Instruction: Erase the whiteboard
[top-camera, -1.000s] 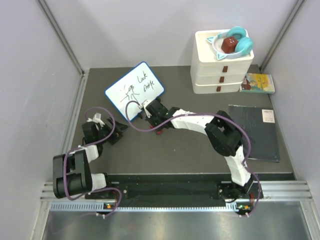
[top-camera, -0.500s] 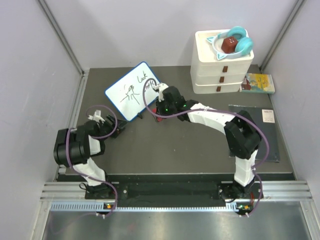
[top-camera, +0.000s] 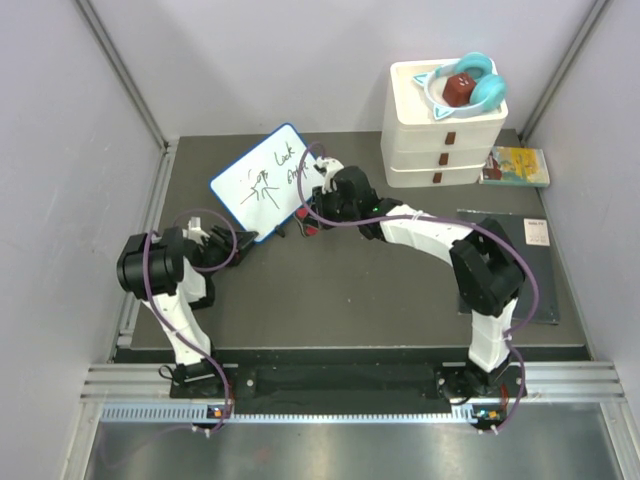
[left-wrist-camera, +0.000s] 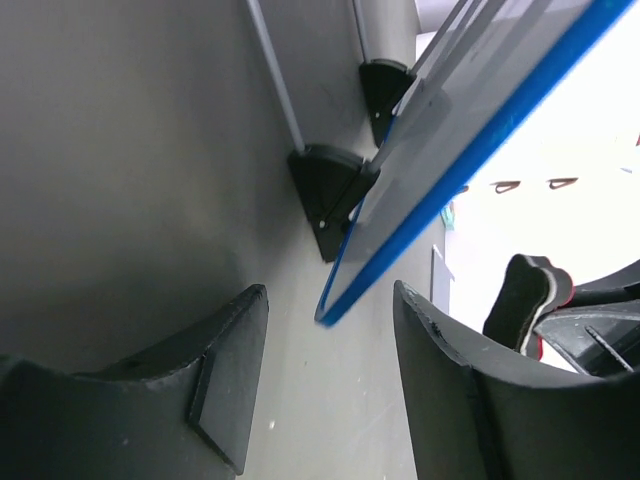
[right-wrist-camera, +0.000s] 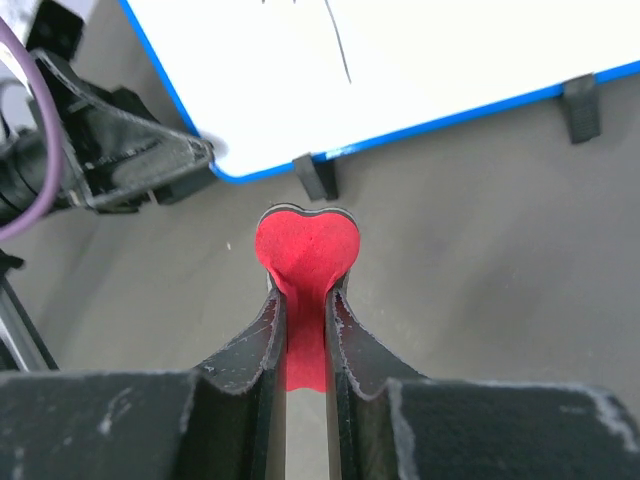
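Just beside whiteboard (top-camera: 262, 190), red eraser (right-wrist-camera: 305, 246), perhaps.

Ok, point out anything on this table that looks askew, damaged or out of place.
Nothing looks spilled or broken. The whiteboard stands turned diagonally to the table, scribbles on it. Teal cat-ear headphones lie around a brown block atop the white drawer unit, an odd perch.

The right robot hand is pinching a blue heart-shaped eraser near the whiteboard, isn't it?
Not quite: the eraser is red, not blue. The right wrist view shows the right gripper pinching the red heart-shaped eraser near the whiteboard.
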